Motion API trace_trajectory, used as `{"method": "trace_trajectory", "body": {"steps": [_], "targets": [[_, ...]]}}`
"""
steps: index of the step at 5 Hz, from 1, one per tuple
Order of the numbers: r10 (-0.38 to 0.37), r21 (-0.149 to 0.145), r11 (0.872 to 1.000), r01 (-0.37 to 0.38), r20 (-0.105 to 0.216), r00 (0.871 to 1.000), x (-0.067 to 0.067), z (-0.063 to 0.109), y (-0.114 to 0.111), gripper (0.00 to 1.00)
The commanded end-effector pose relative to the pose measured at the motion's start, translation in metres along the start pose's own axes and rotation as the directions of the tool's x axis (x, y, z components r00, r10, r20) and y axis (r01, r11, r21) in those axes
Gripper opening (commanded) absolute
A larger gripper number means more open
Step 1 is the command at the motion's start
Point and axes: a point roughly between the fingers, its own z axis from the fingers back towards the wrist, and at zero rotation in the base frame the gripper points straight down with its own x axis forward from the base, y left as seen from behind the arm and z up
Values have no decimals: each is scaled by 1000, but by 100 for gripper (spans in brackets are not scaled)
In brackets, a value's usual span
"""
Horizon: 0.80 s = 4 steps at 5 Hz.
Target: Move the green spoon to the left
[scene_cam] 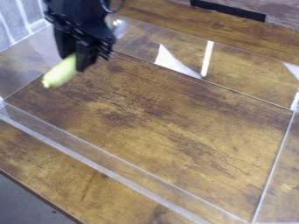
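Evenly lit from above, soft and low in detail; white glare along the clear walls (208, 58); motion blur across the gripper (82, 54).

A dark wooden worktop (176, 122) carries clear acrylic walls (140, 179) standing along its near and right edges.
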Motion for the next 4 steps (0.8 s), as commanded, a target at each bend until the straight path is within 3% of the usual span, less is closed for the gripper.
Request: {"method": "trace_trajectory", "body": {"steps": [1, 3, 4], "targets": [[100, 37, 994, -103, 78, 992, 6, 10, 32, 0], [22, 35, 999, -28, 163, 986, 7, -7, 63, 0], [-33, 25, 999, 29, 207, 978, 7, -11, 71, 0]]}}
